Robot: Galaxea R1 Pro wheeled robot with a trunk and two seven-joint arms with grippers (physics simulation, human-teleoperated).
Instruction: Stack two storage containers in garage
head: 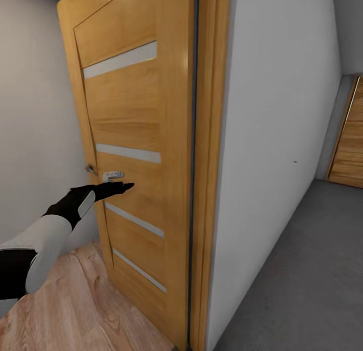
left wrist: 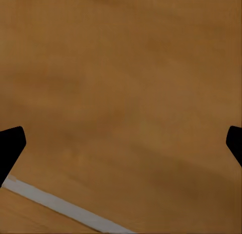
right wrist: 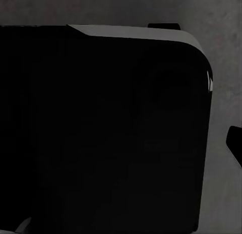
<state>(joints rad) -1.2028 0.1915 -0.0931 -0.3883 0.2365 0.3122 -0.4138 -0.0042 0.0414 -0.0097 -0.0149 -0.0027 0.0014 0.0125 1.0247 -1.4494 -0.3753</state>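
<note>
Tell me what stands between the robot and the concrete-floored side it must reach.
The wooden door with glass strips, swung partly open, stands before the left gripper, whose spread fingertips face its panel. The grey concrete floor lies past the frame. No containers are visible.

Left arm outstretched forward, tool (head: 121,186) fingers spread apart.

I see a honey-orange wooden door (head: 136,154) with pale frosted glass strips (head: 120,60) and a silver handle (head: 91,169). My left arm (head: 45,240) is white with black joints, ending in a black left gripper (head: 123,186). The wall (head: 277,139) is pale grey, the plank floor (head: 70,300) light wood, the concrete floor (head: 302,285) dark grey.
</note>
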